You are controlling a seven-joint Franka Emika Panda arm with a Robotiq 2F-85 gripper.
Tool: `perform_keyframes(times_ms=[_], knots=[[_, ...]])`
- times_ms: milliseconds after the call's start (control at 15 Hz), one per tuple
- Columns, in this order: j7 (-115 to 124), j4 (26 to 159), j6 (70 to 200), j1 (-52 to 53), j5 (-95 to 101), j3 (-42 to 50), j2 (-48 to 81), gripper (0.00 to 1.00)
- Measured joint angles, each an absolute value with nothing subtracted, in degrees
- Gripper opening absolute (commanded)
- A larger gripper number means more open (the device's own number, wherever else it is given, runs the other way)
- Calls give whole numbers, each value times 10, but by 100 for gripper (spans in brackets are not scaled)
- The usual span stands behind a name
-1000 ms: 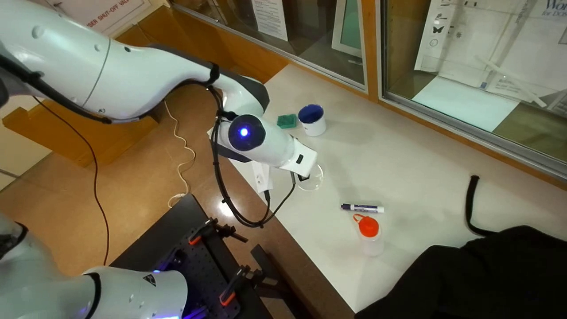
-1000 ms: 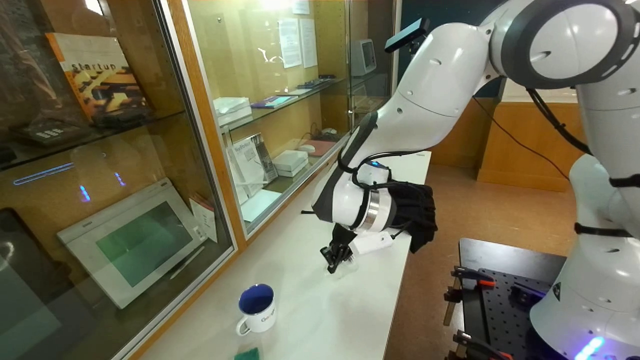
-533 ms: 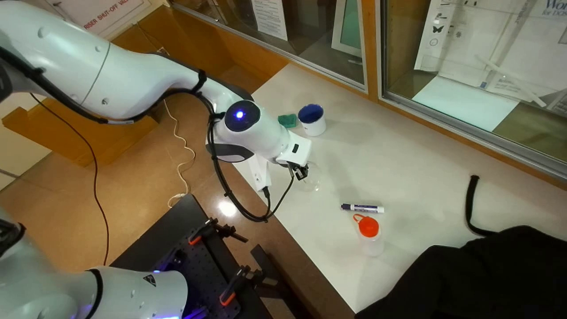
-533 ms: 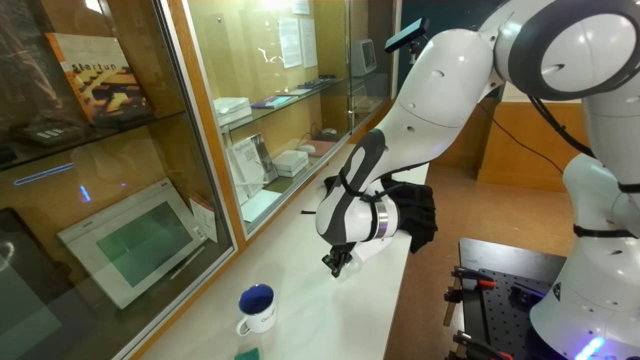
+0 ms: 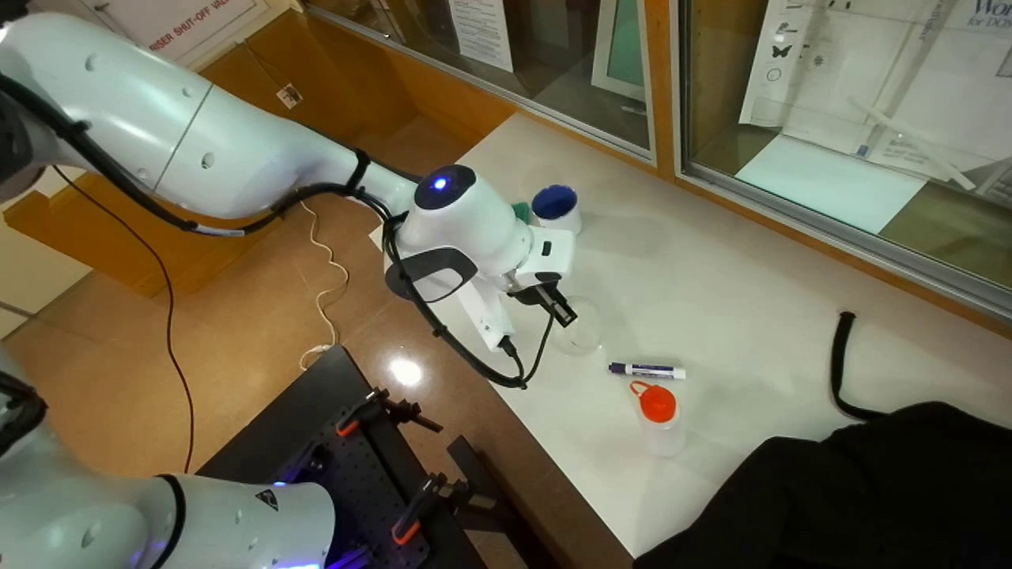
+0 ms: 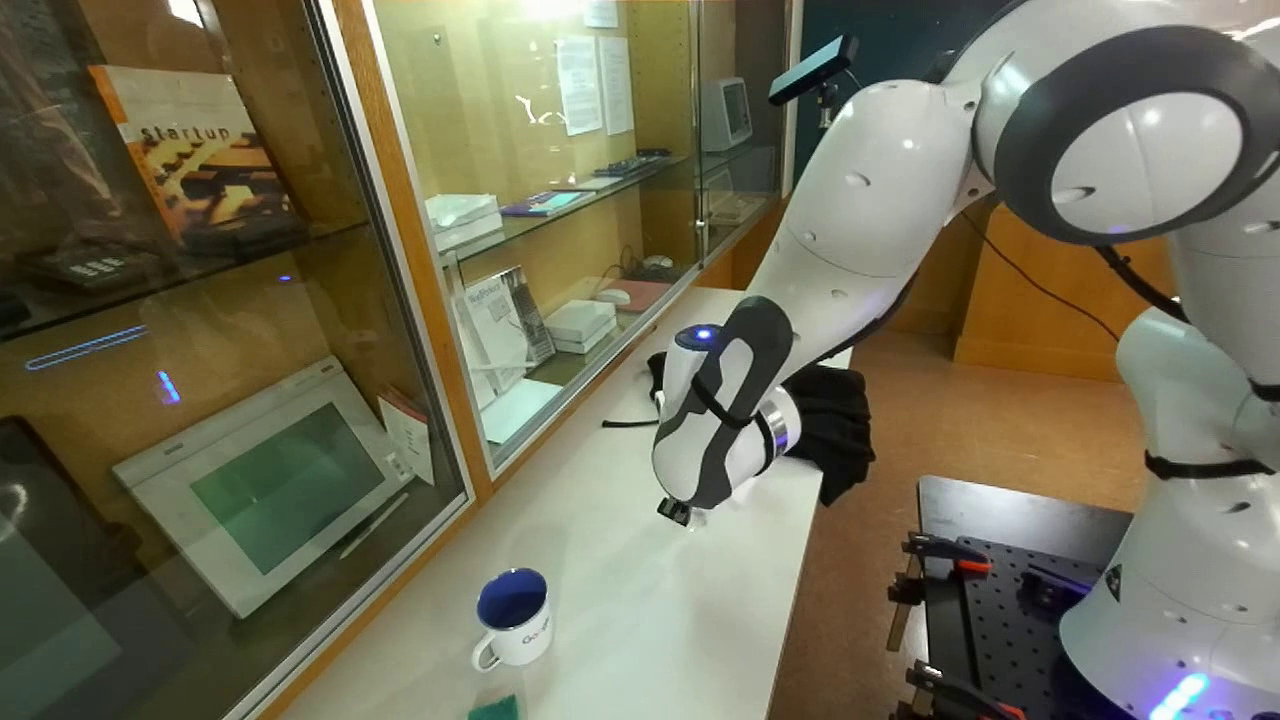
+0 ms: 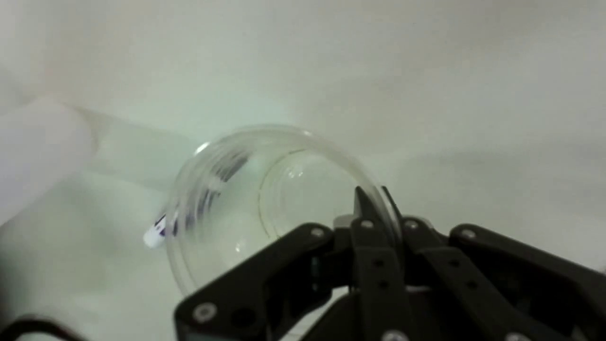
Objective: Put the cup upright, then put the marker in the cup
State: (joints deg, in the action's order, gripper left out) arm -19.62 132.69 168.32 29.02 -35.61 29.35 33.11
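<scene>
My gripper is shut on the rim of a clear cup, one finger inside the wall and one outside. In the wrist view I look into its open mouth and see its round base. The cup shows faintly in an exterior view; whether it touches the table I cannot tell. The gripper also shows in both exterior views. The marker, white and blue with a dark cap, lies on the table past the cup. Its white end shows beside the cup, the rest through the clear wall.
A white mug with blue inside stands upright, also in an exterior view. A green sponge lies by it. A bottle with an orange cap lies close to the marker. Black cloth covers one table end. Glass cabinets line the back.
The gripper and the clear cup have shifted a little toward the marker, and the hand has tilted so its fingers show more. The marker, mug and bottle have not moved.
</scene>
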Motion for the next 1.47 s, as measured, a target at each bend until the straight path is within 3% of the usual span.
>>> perform_keyframes(times_ms=[133,333,867,1133,1200,1267,1467], knots=[[-183,1316,1677,325,-279,336,346,1],[-124,1294,1676,318,-123,327,350,1],[-71,1232,1674,156,65,142,354,1],[-62,1218,1674,132,92,118,377,1],[-55,1215,1674,133,101,119,383,28],[-47,1212,1674,135,110,121,388,29],[-23,1207,1674,147,125,130,398,51]])
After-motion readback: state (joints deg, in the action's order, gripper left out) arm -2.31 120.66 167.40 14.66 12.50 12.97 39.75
